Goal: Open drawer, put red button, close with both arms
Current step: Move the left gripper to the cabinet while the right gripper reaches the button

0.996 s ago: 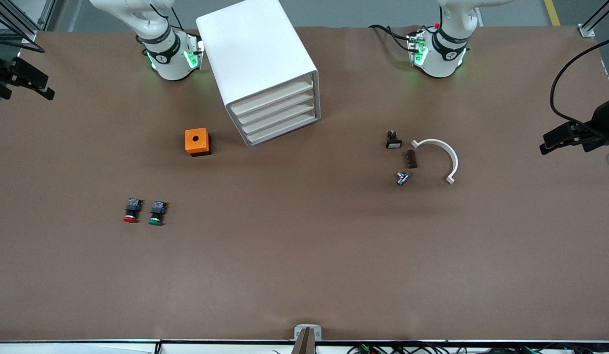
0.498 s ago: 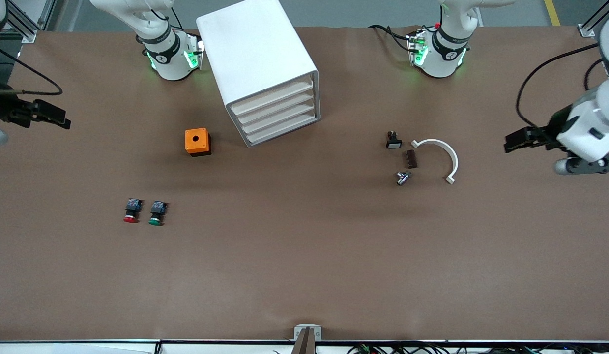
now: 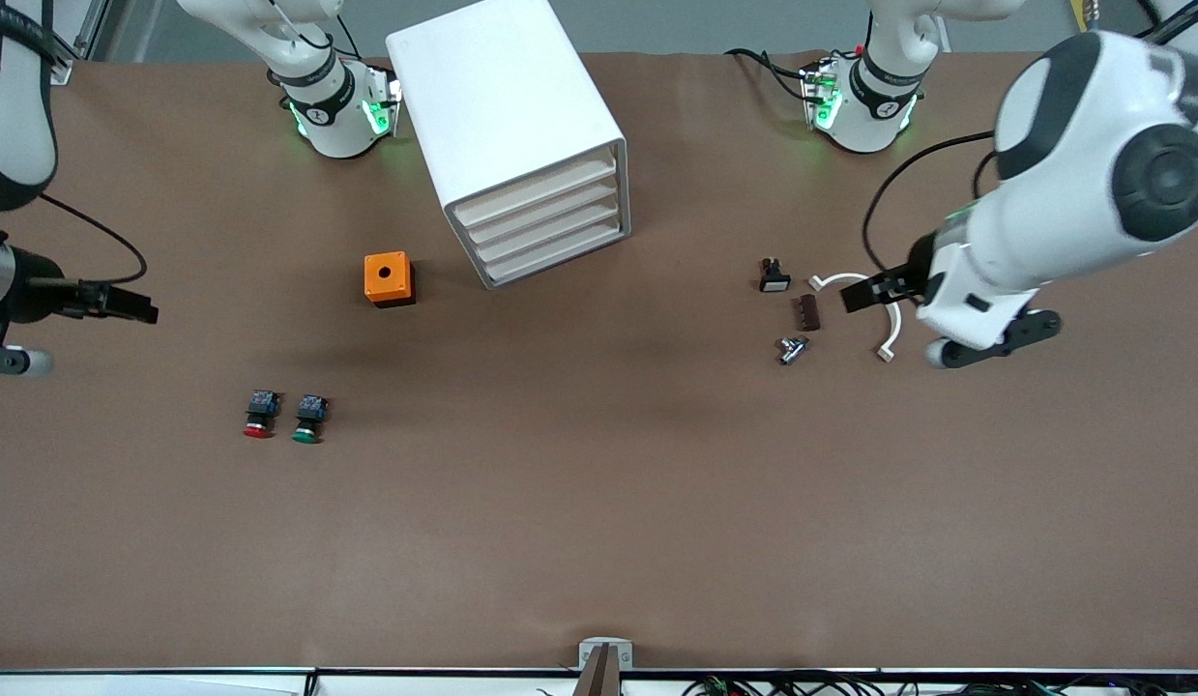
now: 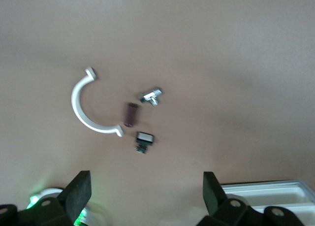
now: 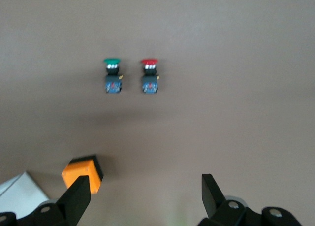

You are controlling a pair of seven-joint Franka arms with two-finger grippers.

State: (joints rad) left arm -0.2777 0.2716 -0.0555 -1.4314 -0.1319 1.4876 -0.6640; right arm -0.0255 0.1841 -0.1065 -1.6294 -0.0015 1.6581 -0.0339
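The white four-drawer cabinet (image 3: 517, 135) at top centre of the front view has every drawer closed, so opening comes first. My left gripper (image 3: 861, 293), at the frame's right, hangs spread and empty over the white curved plastic bracket (image 3: 884, 307). My right gripper (image 3: 125, 304), at the left edge, is spread too, free for the small red-capped push button (image 3: 258, 414) at lower left, just beside its green-capped twin (image 3: 308, 419).
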